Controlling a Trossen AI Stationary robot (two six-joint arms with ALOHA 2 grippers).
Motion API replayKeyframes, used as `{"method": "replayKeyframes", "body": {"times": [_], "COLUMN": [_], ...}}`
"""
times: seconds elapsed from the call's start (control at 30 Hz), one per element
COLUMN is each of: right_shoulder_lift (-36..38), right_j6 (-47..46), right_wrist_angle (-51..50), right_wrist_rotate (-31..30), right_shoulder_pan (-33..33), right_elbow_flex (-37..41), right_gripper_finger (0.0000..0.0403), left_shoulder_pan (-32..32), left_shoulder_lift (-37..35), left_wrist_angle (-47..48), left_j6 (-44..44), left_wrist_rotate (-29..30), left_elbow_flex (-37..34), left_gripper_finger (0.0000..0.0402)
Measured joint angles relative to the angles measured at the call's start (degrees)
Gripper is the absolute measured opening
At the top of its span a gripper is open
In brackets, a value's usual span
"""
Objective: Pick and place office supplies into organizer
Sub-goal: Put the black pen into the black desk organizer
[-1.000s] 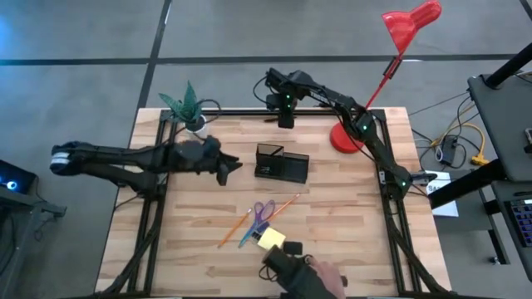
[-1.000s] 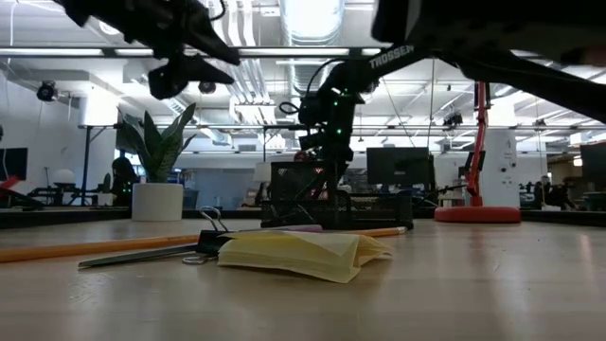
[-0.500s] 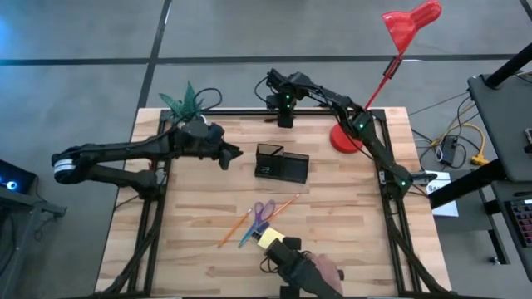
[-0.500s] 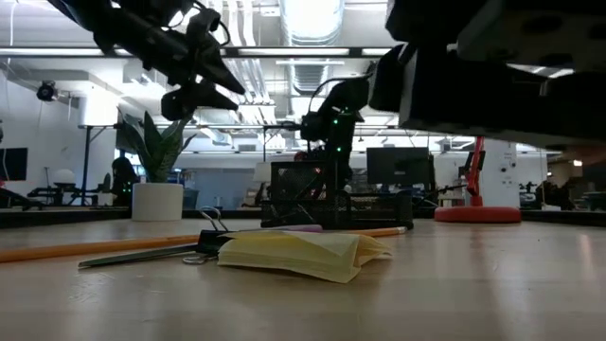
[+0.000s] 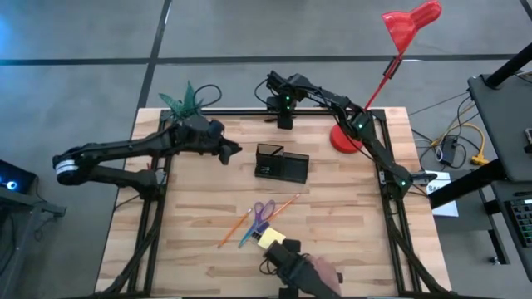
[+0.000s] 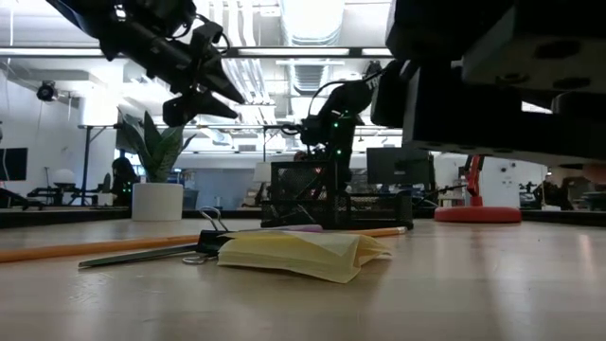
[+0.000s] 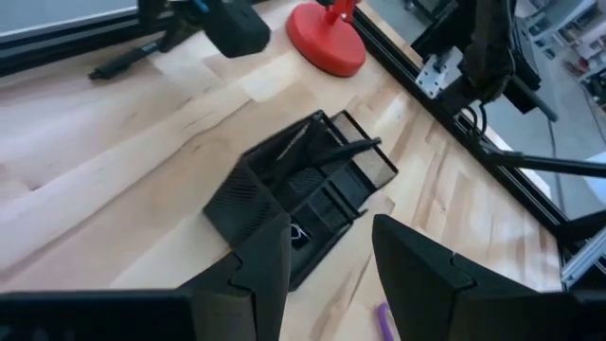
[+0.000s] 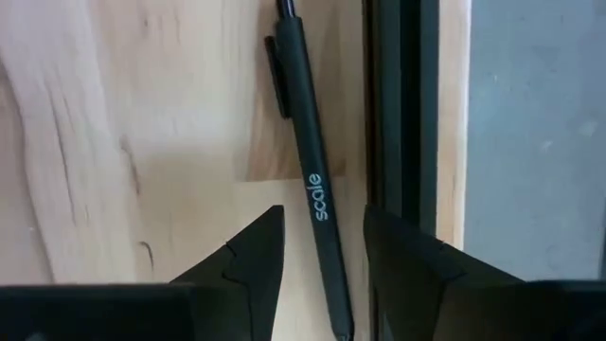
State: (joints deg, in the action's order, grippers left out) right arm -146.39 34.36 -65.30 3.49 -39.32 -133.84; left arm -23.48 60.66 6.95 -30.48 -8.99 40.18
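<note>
Right tool (image 8: 317, 260) open, poised over a black pen (image 8: 311, 180) at the surface's far edge; pen's long axis runs between the jaws. Left tool (image 7: 327, 260) open, nearer the organizer (image 7: 298, 194).

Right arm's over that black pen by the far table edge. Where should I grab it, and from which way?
Grip the pen mid-barrel, just past its clip, coming straight down with the right gripper as it hangs now. The pen lies flat on the wood, parallel to the black table rail and close beside it, so the open jaws should straddle it across its width; the rail-side gap looks tight.
</note>
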Motion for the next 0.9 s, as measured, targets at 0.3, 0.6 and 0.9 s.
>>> {"method": "replayKeyframes", "body": {"times": [0.3,0.6,0.9], "right_shoulder_lift": [0.15,0.15,0.35], "right_j6": [-0.21,0.15,0.67], "right_wrist_angle": [0.8,0.85,1.38], "right_wrist_rotate": [0.47,0.7,0.89], "right_shoulder_pan": [0.42,0.27,0.31], "right_elbow_flex": [3.83,4.05,5.28], "right_gripper_finger": [0.0136,0.0122,0.0047], "left_shoulder_pan": [-2.36,-2.44,-2.43], "left_shoulder_lift": [-0.02,-0.04,-0.04], "left_wrist_angle": [0.01,0.01,0.01], "left_j6": [1.39,2.6,2.56], "left_wrist_rotate": [-1.21,-1.26,-1.27], "left_elbow_flex": [0.0,-0.02,-0.02], "left_gripper_finger": [0.0136,0.0136,0.0136]}}
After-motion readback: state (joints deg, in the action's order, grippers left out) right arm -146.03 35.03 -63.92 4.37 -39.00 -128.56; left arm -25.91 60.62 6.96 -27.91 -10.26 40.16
